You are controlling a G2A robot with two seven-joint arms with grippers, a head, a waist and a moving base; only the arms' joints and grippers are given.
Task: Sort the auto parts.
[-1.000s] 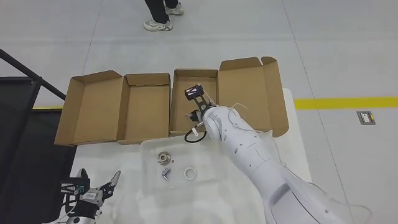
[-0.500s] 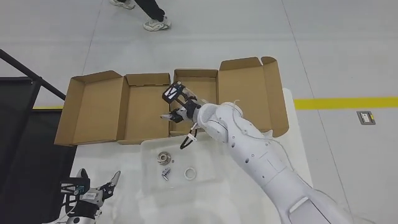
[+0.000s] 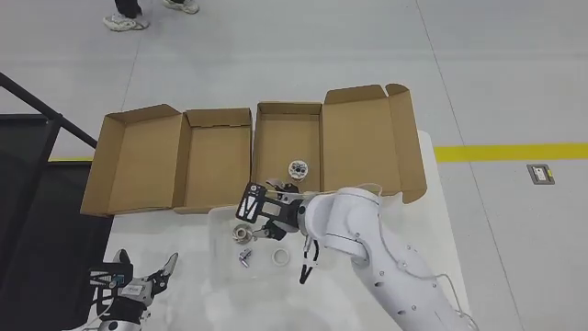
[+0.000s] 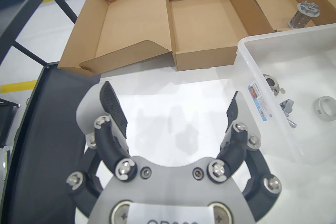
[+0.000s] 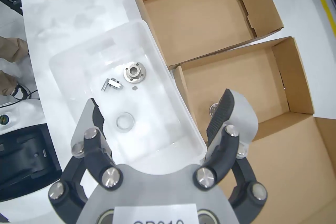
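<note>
The right gripper (image 5: 160, 104) has swung off the cardboard box (image 5: 236, 70) it hung over a second ago and come back across to the clear bin (image 5: 162, 70) — its jaws are spread wide with nothing between them. Closest beneath it lies a plain ring (image 5: 125, 122), a little beyond that a small bracket (image 5: 112, 84), and just past the bracket a flanged hub (image 5: 135, 73), all three loose on the bin floor and apart from one another. Off to the side of one finger, over the bin wall, a ribbed cylinder (image 3: 297, 167) stands upright in the box the arm has left (the arm covered that spot before, so whether it was only just set down cannot be told). My reading is that one part is sorted and the next pick is starting, with the ring the nearest candidate. Farthest from this hand, out past the bin over the table (image 4: 162, 93), the left gripper (image 4: 178, 109) has kept its place — also wide apart and empty
</note>
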